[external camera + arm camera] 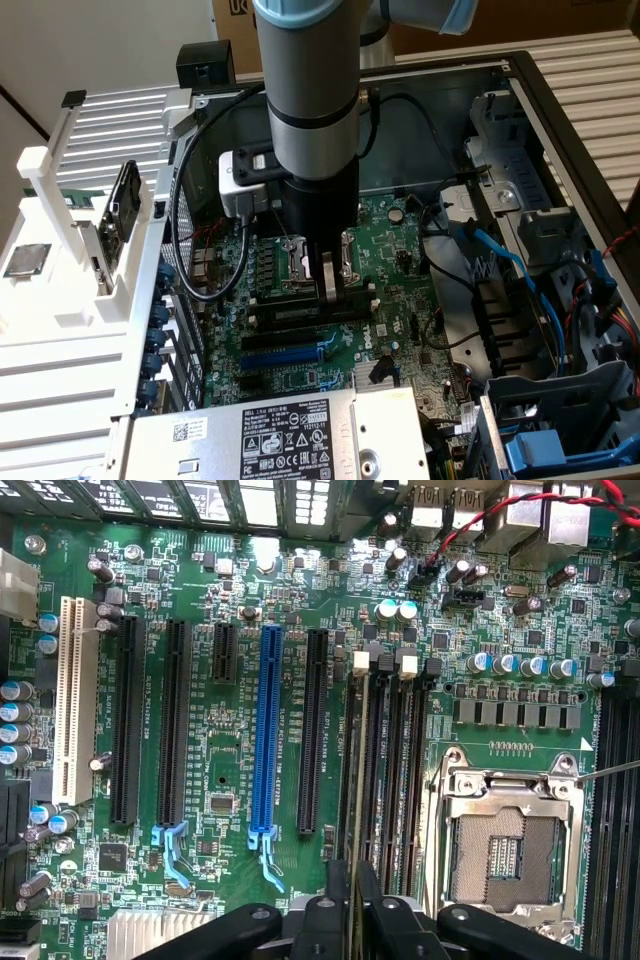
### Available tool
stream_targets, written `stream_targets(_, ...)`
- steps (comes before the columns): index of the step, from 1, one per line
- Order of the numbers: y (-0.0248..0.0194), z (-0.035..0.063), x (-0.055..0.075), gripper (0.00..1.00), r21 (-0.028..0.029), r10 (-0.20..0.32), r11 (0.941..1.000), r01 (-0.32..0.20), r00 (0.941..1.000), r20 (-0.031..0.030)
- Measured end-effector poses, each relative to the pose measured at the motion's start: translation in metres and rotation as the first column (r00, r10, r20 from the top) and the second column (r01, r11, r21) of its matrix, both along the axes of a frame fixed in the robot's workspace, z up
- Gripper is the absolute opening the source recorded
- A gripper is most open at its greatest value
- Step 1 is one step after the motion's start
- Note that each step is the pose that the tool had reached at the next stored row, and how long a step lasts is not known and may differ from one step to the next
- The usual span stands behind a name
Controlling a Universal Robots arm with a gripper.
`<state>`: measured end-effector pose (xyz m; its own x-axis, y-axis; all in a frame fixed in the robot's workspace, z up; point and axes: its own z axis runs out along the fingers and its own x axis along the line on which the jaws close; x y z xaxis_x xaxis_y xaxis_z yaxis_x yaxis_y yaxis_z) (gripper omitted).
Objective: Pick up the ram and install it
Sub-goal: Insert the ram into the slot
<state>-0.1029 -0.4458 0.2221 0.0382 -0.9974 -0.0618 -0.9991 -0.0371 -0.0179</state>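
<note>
Centre of the exterior view: I have the arm (305, 90) reaching straight down into the open computer case (520, 80), over the motherboard (400, 290).
Claw position: the claw (328, 283) sits at the memory slots (300, 315), just beside the CPU socket (300, 262).
Claw state: narrow; in the wrist view the black fingers (385, 920) stand close together on a thin edge, so I judge them pinched on the ram.
Ram location: the ram (357, 780) shows edge-on as a thin line running up from the claw (352, 920), along the memory slots (390, 750) between the black expansion slot (313, 730) and the CPU socket (505, 850).
Seating: I cannot tell whether the ram is down in a slot or just above one.
Nearby: blue expansion slot (267, 730) is well apart from the claw, toward the left half of the wrist frame.
Risk 1: stick lands on a wall between slots; cause, small sideways offset among closely packed slots.
Risk 2: stick tilts or slips in the fingers under push; cause, a grip on one thin edge only.
Risk 3: fingers foul the socket frame; cause, its closeness.
</note>
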Motion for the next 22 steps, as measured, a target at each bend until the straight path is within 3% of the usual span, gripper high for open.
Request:
stream_targets(1,0.0000,0.0000,0.000,0.22,0.0000,0.000,1.0000,0.000,1.0000,0.0000)
stream_targets(7,0.0002,0.0009,0.000,0.22,0.0000,0.000,1.0000,0.000,1.0000,0.0006)
stream_targets(14,0.0027,0.0130,-0.001,0.22,0.0000,0.000,1.0000,0.000,0.9999,0.0101)
stream_targets(18,0.0065,0.0172,-0.004,0.22,0.0000,0.000,1.0000,0.000,0.9998,0.0182)
stream_targets(19,0.0092,0.0192,-0.008,0.22,-0.0004,0.000,1.0000,0.000,0.9997,0.0252)
stream_targets(22,0.0095,0.0196,-0.013,0.22,0.0000,0.000,1.0000,0.000,0.9993,0.0365)
